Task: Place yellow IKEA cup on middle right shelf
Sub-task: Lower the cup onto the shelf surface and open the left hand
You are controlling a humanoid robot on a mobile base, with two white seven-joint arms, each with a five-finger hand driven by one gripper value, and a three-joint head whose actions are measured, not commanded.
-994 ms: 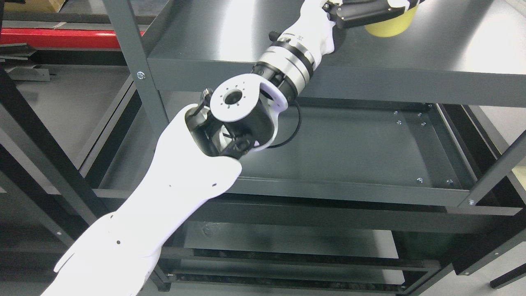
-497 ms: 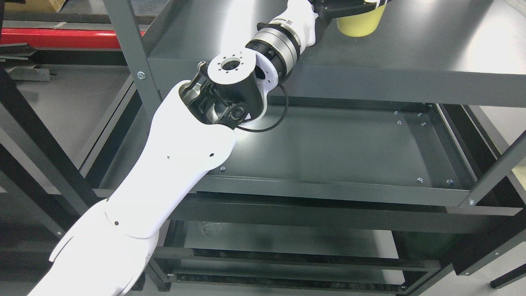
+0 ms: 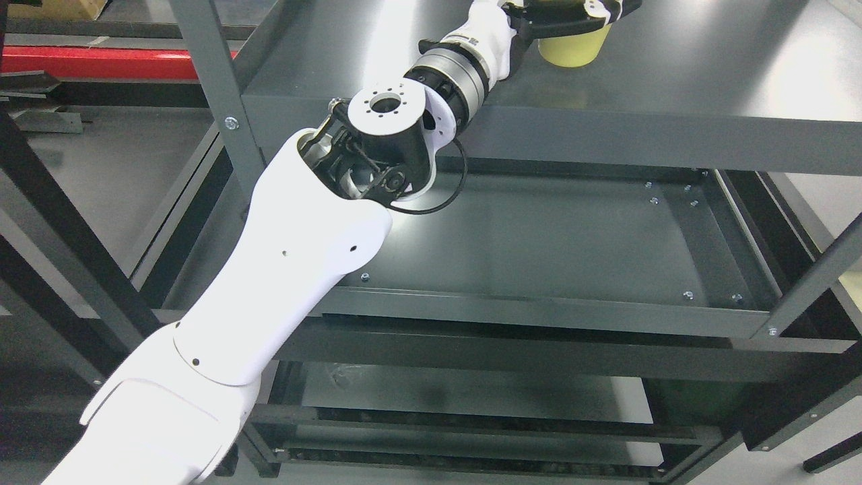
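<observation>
Fingers of your left hand (image 3: 572, 10) were wrapped over the top of the yellow cup (image 3: 571, 50), pinching it at the rim (most of the hand ran off the top edge of the head view, so you could not check every finger). Over the last second the cup had travelled left along the upper shelf (image 3: 707, 74) and dropped until its base looked to be touching the surface. That suggested you were setting it down; whether this was the middle right shelf, you could not tell. Your right arm was out of view.
</observation>
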